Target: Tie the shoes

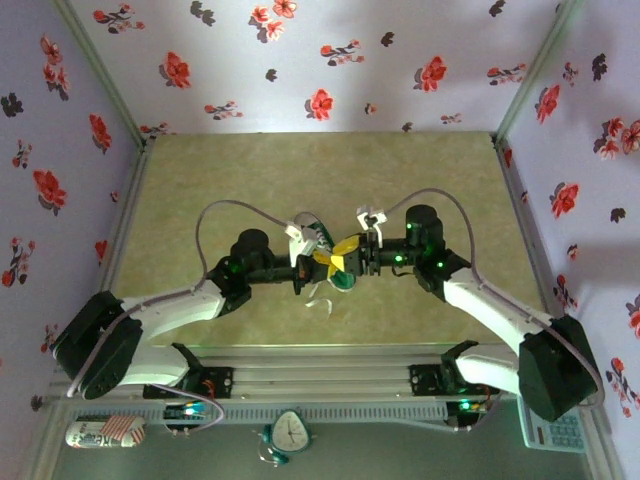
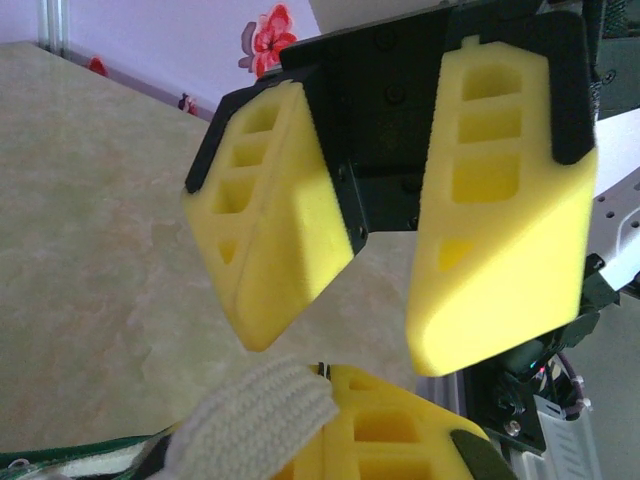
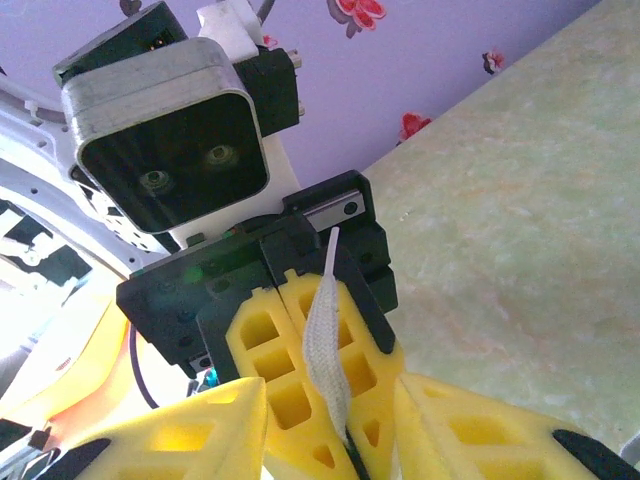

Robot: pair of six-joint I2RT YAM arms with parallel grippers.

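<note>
White flat lace (image 3: 326, 340) sits pinched between the yellow foam pads of the left claw (image 3: 335, 430), which is clenched tight on it, with the strand rising out of the closed pads. The step in hand looks like a hand-over or pull-through of this lace end. The right claw (image 2: 345, 350) faces the left one nose to nose above the dark green sneaker (image 1: 343, 281). The sneaker lies in the middle of the desk (image 1: 300, 170), directly under the two meeting claws.

To do this well, the right claw should close on the lace just beside the left pads, not on the pads themselves. It should catch the flat of the strand squarely and have a firm hold before the left lets go, or the end may drop back onto the shoe. Any pull should be gentle and along the lace, since so small a sneaker would likely drag across the smooth desk.

The right claw stands partly open, its two fingers (image 3: 190, 445) well apart and straddling the left fingertips. It appears to grip nothing, and I cannot tell whether it brushes the lace.
</note>
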